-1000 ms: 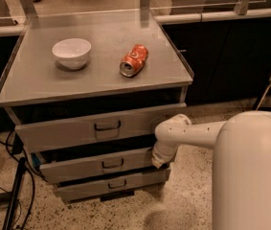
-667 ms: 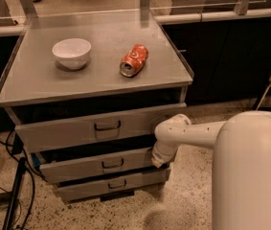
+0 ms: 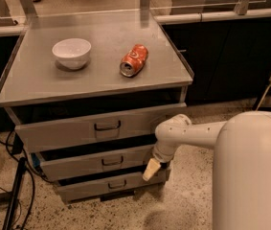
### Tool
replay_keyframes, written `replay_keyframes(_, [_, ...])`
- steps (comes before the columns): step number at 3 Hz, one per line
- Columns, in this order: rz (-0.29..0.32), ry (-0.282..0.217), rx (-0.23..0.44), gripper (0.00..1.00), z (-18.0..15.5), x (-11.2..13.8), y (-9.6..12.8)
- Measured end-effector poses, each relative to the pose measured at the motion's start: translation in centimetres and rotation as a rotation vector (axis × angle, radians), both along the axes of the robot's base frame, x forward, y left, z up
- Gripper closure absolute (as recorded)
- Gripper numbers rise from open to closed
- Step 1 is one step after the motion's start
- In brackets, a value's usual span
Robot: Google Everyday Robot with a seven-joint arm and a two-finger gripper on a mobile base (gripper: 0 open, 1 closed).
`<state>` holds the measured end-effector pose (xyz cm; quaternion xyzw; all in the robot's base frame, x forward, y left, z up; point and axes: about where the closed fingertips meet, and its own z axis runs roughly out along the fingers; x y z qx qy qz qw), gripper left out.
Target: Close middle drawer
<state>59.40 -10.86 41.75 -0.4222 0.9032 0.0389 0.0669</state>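
Observation:
The middle drawer (image 3: 77,163) is a narrow grey steel front with a small dark loop handle (image 3: 112,162), and it stands slightly out of the steel cabinet. It sits between the taller top drawer (image 3: 68,131) and the lowest drawer (image 3: 92,188). My gripper (image 3: 151,170) is a cream tip at the end of the white arm (image 3: 192,131). It points down at the right end of the middle drawer's front, touching or nearly touching it.
On the cabinet top (image 3: 101,87) stand a white bowl (image 3: 72,52) and an orange can (image 3: 134,60) lying on its side. Black cables and a stand (image 3: 13,195) lie on the floor to the left. My white body (image 3: 254,171) fills the right. Dark counters stand behind.

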Motion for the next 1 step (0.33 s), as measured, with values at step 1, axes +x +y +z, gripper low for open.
replay_keyframes(1, [0.000, 0.000, 0.000, 0.00, 0.00, 0.00, 0.00])
